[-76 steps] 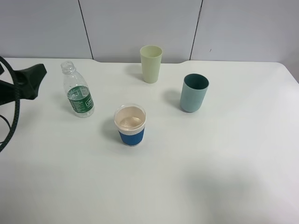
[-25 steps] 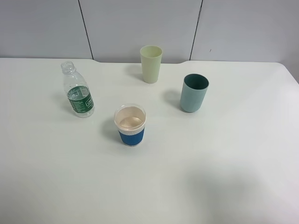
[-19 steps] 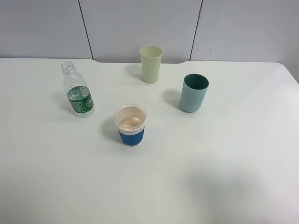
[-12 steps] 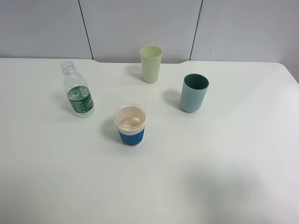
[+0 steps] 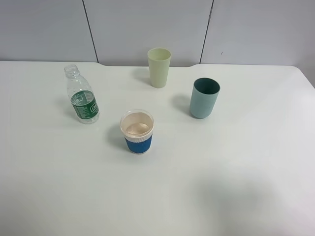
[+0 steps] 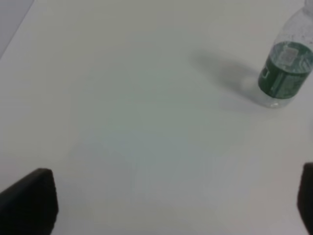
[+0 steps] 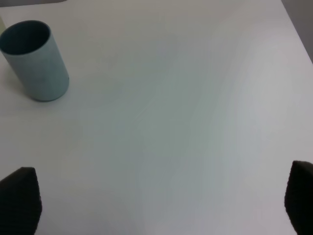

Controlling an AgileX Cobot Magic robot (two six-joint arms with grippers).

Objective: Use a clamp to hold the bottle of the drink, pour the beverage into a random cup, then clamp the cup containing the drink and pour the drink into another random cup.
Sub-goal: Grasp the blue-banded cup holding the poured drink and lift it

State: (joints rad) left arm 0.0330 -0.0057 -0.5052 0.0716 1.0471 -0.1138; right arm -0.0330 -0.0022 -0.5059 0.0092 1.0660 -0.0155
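Left gripper (image 6: 166,203) first: its dark fingertips (image 6: 28,200) sit at opposite edges of the left wrist view, jaws spread wide, released, with only bare white table (image 6: 122,122) between them. Out ahead of it and well apart stands the bottle (image 6: 286,68), upright, its green label facing the camera and its shadow lying on the tabletop beside it.

Over to the right gripper (image 7: 159,198): same story, fingers far apart, gripping nothing, open table beneath. Ahead of it and off to one side stands the teal cup (image 7: 35,59), upright, mouth open, nowhere near the jaws.

From the high camera the whole layout opens up. The bottle stands on the left of the table, uncapped, clear above the label. Nearest the camera, around the middle, sits the blue-sleeved cup (image 5: 137,132), upright, white ribbed band above the sleeve, pale peach inside; whether the beverage lies in it I cannot tell from here. At the back, close to the grey wall panels (image 5: 147,24), stands the pale yellow-green cup (image 5: 159,67), tall and narrow. The teal cup is to the right, between front and back. All four stand apart, none touching.
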